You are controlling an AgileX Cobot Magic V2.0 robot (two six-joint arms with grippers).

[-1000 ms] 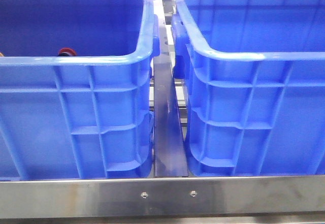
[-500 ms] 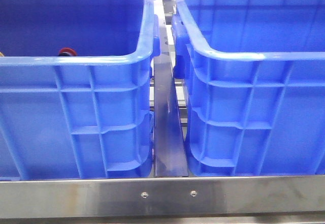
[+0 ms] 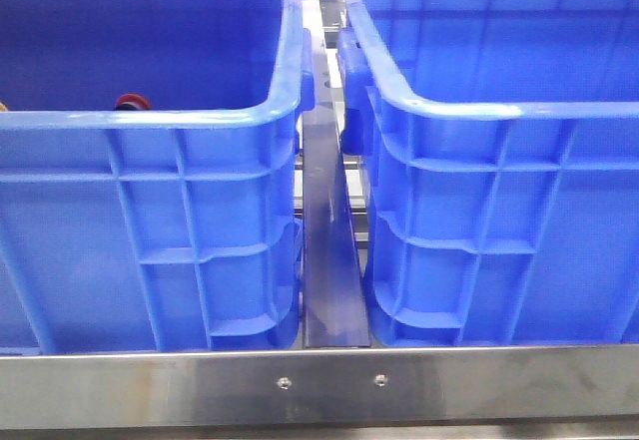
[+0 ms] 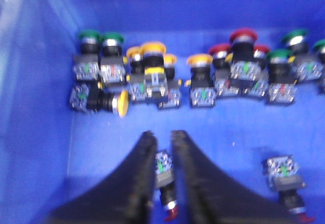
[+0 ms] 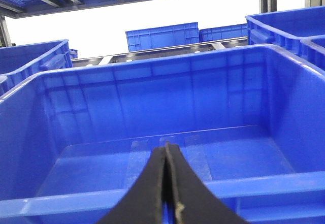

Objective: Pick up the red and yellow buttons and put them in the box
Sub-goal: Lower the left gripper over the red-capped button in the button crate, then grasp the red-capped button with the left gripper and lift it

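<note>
In the left wrist view my left gripper (image 4: 161, 135) is down inside a blue crate (image 4: 40, 107), above a dark red button (image 4: 165, 176) seen between its black fingers, red head towards the wrist. Beyond it stands a row of buttons: yellow ones (image 4: 152, 49), red ones (image 4: 242, 35) and green ones (image 4: 91, 33). In the right wrist view my right gripper (image 5: 166, 145) is shut and empty, just above the near rim of the empty blue box (image 5: 152, 102). The front view shows neither gripper.
The front view shows two blue crates side by side, the left one (image 3: 150, 211) with a red button head (image 3: 130, 101) peeking over its rim, and the right one (image 3: 499, 191). A metal rail (image 3: 329, 260) runs between them. Another loose red button (image 4: 286, 176) lies near my left gripper.
</note>
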